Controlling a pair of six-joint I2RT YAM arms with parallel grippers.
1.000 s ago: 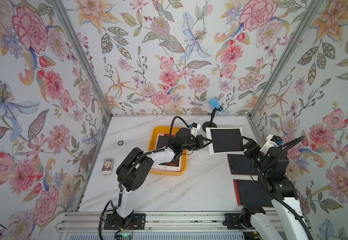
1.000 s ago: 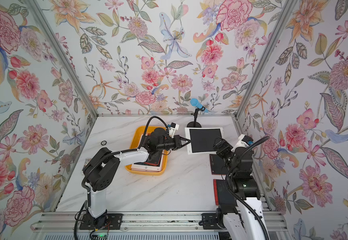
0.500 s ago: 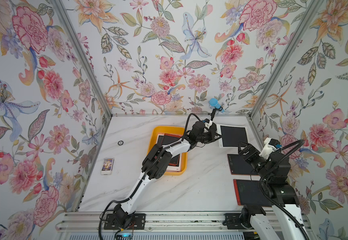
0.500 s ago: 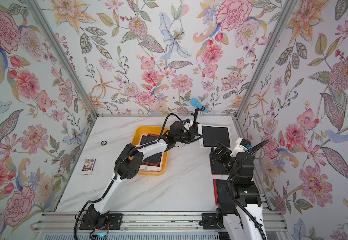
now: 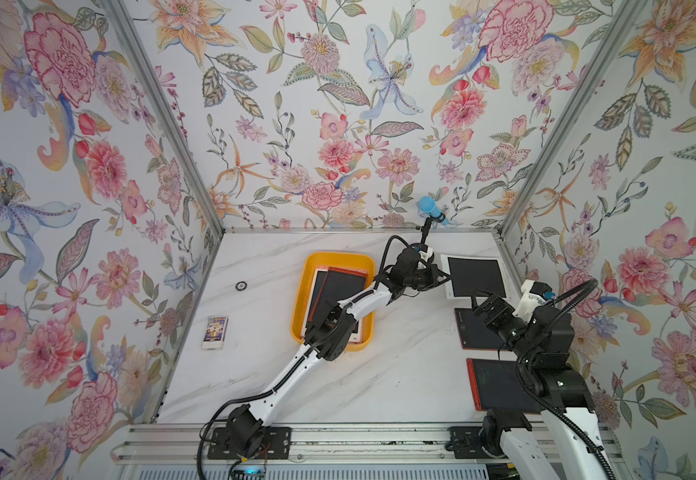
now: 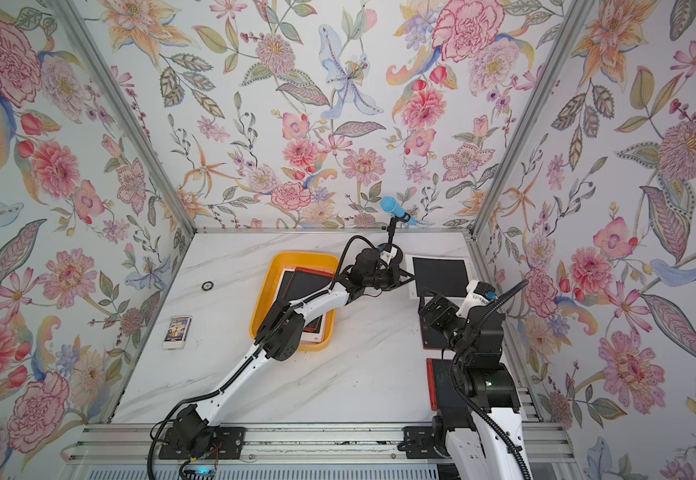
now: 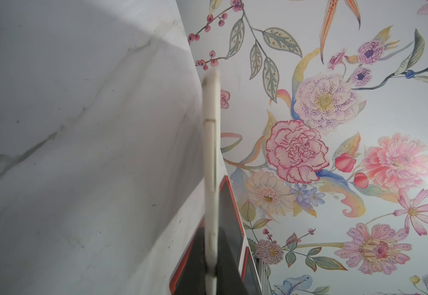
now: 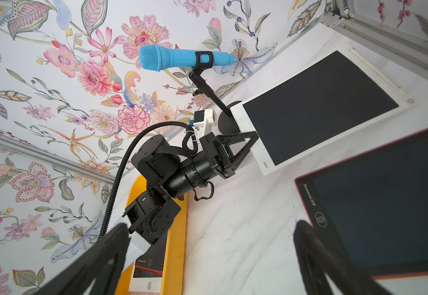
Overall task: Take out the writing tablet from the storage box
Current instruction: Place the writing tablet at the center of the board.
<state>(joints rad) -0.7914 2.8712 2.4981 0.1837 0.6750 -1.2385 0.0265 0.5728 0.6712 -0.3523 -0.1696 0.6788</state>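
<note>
Five tablets (image 5: 475, 276) in all: three red-framed (image 5: 340, 289), two white-framed (image 5: 358, 333). One box (image 5: 302, 291). One microphone (image 5: 429, 208). One card pack (image 5: 214, 332). One ring (image 5: 241, 285). Two arms (image 5: 296, 374). One desk (image 5: 400, 374). Three floral walls (image 5: 338, 124).

Bright, even light, soft shadows on the marble table (image 5: 400, 374), near-lens blur in both wrist views.

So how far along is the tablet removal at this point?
Done: the near red-framed tablet and the far red-framed tablet lie on the table, right of the storage box. In hand: the left tool is shut on the white tablet, outside the box; the right tool is open, empty. Left: releasing it, then the boxed red tablet and the pale tablet under it.
</note>
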